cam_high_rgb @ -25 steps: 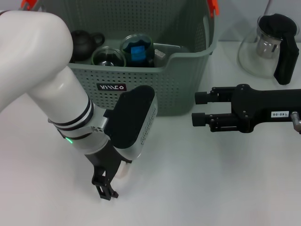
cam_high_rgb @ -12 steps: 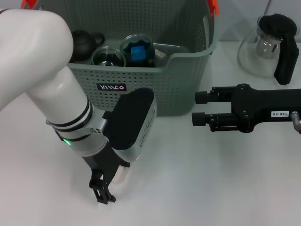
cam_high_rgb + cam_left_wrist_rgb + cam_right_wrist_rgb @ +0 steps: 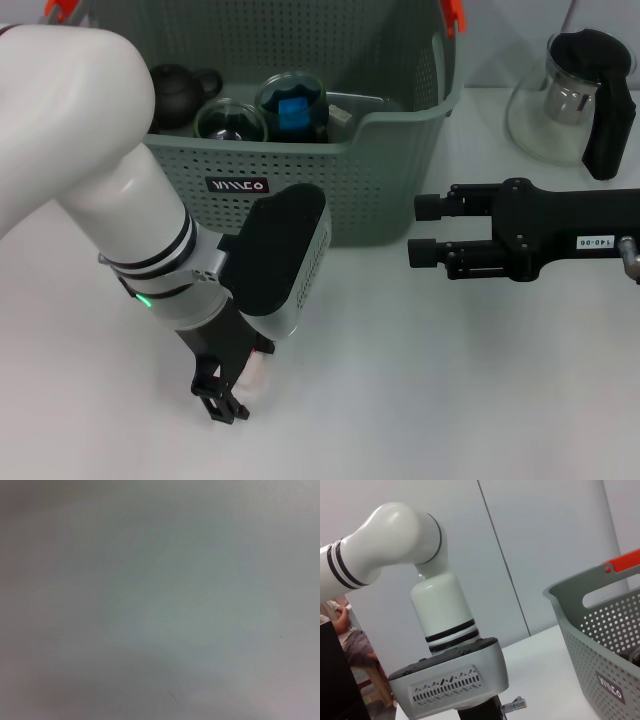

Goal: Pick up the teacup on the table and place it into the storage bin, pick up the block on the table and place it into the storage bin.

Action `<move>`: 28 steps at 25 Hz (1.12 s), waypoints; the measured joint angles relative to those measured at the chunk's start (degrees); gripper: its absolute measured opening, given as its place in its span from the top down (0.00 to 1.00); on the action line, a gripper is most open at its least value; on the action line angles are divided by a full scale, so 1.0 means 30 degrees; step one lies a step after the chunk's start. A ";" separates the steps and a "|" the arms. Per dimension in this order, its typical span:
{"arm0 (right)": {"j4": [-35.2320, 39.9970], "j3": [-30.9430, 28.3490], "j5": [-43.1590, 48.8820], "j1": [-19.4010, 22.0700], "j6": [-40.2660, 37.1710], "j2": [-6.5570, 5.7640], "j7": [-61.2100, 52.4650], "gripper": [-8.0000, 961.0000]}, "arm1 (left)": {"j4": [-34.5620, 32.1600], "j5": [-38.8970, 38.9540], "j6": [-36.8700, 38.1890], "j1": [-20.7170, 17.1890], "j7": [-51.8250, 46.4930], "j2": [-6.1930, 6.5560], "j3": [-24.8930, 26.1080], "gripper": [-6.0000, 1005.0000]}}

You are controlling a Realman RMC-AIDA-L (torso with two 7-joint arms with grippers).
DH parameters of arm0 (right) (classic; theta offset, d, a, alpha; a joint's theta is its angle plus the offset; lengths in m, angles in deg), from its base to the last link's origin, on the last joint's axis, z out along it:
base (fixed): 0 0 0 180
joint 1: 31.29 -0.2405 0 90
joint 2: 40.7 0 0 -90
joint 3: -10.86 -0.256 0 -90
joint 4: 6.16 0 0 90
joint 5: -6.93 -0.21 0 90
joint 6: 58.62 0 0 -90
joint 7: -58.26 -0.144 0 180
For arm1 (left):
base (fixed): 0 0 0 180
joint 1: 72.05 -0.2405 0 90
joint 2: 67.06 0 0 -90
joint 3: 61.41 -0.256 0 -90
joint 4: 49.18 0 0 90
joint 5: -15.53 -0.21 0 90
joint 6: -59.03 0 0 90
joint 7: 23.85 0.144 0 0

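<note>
Nearest the robot, the left end effector (image 3: 228,398) points down at the white bench (image 3: 420,400), its black fingertips at or just above the surface. A small pale block (image 3: 257,372) shows between and just behind the fingers; they sit close about it, though whether they press on it cannot be told. The left wrist view shows only a blank grey-white surface, with nothing to make out.

Farther out on the robot's right, the right end effector (image 3: 428,231) hovers level above the bench, its two black fingers set apart with a clear gap, holding nothing. It points toward the storage bin (image 3: 390,170), near that bin's front right corner but not touching it. The right wrist view looks across at the left arm's white links and grey wrist housing, with the bin's perforated wall (image 3: 605,645) and an orange handle clip (image 3: 620,562) at the side.

Beyond both arms stands the grey-green perforated bin, a small black label (image 3: 237,185) on its front wall. Inside it lie a dark teapot (image 3: 180,90), a glass teacup (image 3: 231,120), and a second glass cup (image 3: 292,105) holding something blue.

Farthest to the right, apart from the bin, a glass teapot (image 3: 560,95) with a black handle stands on the bench.
</note>
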 joint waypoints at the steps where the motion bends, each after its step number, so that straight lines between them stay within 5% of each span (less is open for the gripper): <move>1: 0.0000 -0.0001 0.0000 0.0000 -0.0001 -0.0001 0.0000 0.24 | 0.0039 -0.0002 -0.0002 0.0000 0.0000 0.0008 0.0001 0.14; 22: 0.0000 0.0001 0.0003 0.0000 -0.0001 0.0000 0.0000 0.24 | 0.0598 -0.0376 -0.0339 0.0265 -0.0256 0.0015 0.0130 0.32; 28: 0.0000 0.0001 0.0003 -0.0001 -0.0001 0.0000 0.0000 0.24 | 0.0417 -0.0351 0.0054 0.0307 -0.0284 0.0015 0.0226 0.49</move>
